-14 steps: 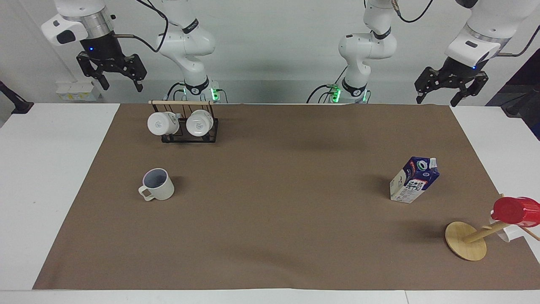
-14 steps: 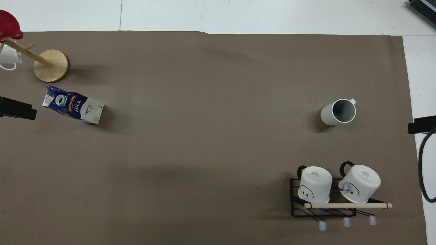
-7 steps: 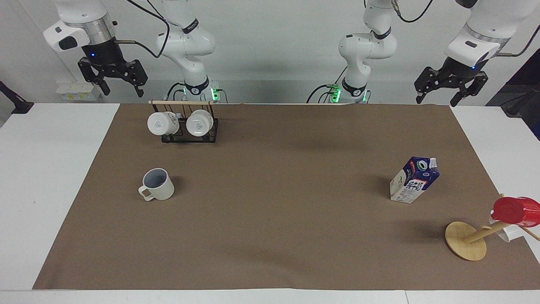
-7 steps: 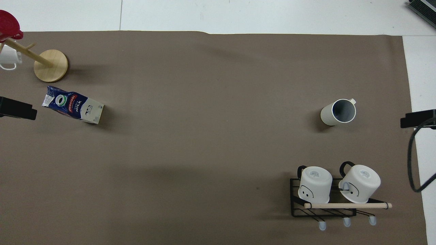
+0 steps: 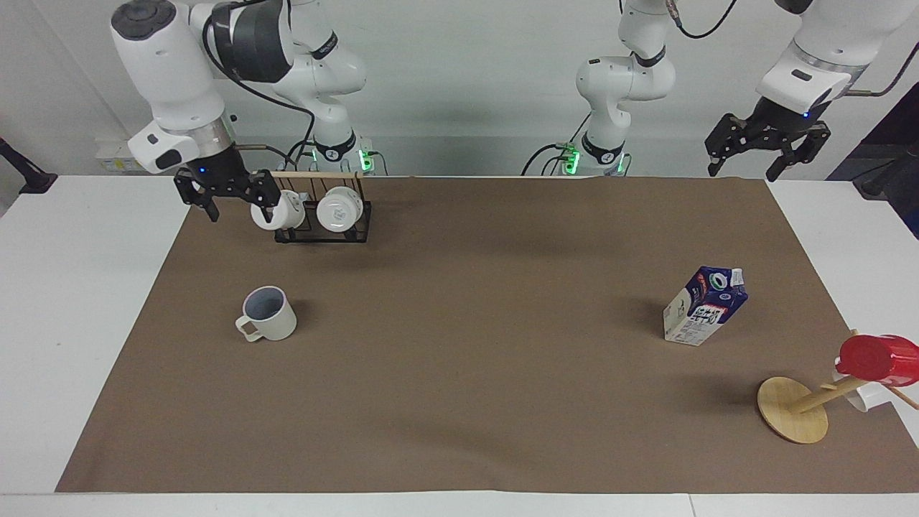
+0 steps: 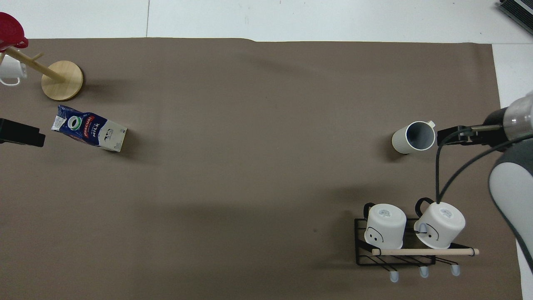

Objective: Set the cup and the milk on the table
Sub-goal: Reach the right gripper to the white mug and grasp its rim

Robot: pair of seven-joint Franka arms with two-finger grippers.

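Cream cup (image 5: 267, 313) stands free on the tabletop (image 5: 86, 287); right tool (image 5: 233, 202), spread open and empty, could clip the rack (image 5: 323, 212); left tool (image 5: 767, 147), open and empty, waits.

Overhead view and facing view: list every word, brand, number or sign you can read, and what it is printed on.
"pascual": red band on the blue upper of the milk, overhead view.
"MILK": white letters beside it, same carton.
Cow drawing: white lower part, same carton.
Red lettering on the milk's side, facing view: too small to read.
Face drawings: the two white mugs on the rack.
Marks on their bases: too small to read.
The cup: no text.
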